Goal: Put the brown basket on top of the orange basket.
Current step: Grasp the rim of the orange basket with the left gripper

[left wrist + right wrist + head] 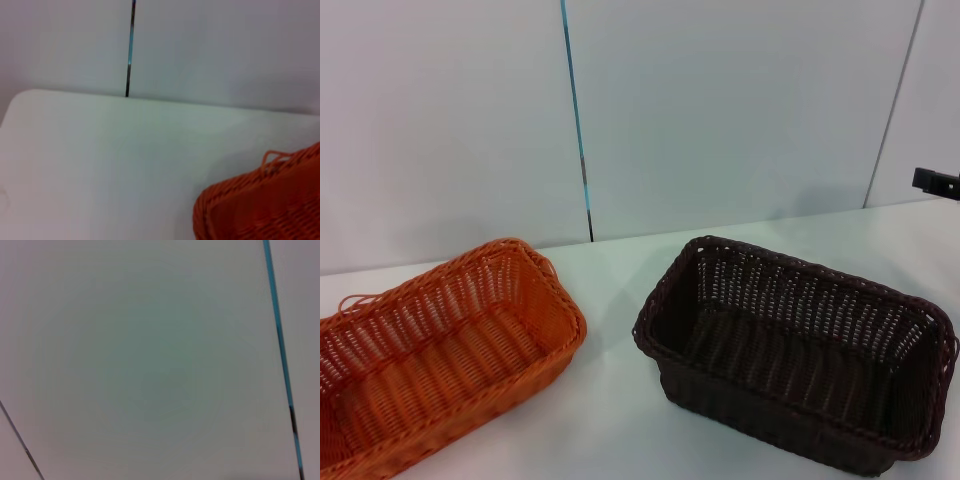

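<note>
**2 baskets side by side, neither stacked nor held**

The brown basket [798, 352] stands upright on the white table [620, 400], on the robot's right, its open top facing up and nothing inside. The orange basket [440, 345] stands to its left, apart from it with a strip of bare table between them; a loose strand [355, 300] curls from its far left corner. The left wrist view shows 1 orange corner [265, 200] close by. Behind the table rise pale wall panels [720, 110] with a dark seam [576, 120]. A dark claw tip appears at the right edge of the head view, clear of the brown basket and not gripping it.
</note>
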Motion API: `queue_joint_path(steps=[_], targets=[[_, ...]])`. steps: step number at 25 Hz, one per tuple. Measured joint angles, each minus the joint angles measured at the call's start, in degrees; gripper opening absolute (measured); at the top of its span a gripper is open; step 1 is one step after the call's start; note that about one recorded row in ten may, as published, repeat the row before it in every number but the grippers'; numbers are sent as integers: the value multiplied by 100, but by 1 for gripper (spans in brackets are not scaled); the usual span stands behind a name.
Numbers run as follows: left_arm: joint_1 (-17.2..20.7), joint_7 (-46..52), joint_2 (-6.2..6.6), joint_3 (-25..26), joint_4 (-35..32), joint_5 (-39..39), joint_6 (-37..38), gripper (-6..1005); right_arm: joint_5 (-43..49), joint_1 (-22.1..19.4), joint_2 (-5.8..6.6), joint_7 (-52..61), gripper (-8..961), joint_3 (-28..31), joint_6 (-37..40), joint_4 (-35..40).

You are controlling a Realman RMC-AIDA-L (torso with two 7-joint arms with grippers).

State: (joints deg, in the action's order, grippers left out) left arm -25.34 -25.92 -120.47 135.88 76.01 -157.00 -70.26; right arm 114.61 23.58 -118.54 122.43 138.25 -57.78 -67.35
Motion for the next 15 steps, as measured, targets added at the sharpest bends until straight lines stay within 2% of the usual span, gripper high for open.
queue_joint_path(steps=[7,15], targets=[[-64,14,7,-2,-326,-33,75,873,-1,-13,-8,-71,766,8,34,11],[-104,26,-52,-48,-580,-39,149,872,-1,-38,-11,-127,766,18,60,14]])
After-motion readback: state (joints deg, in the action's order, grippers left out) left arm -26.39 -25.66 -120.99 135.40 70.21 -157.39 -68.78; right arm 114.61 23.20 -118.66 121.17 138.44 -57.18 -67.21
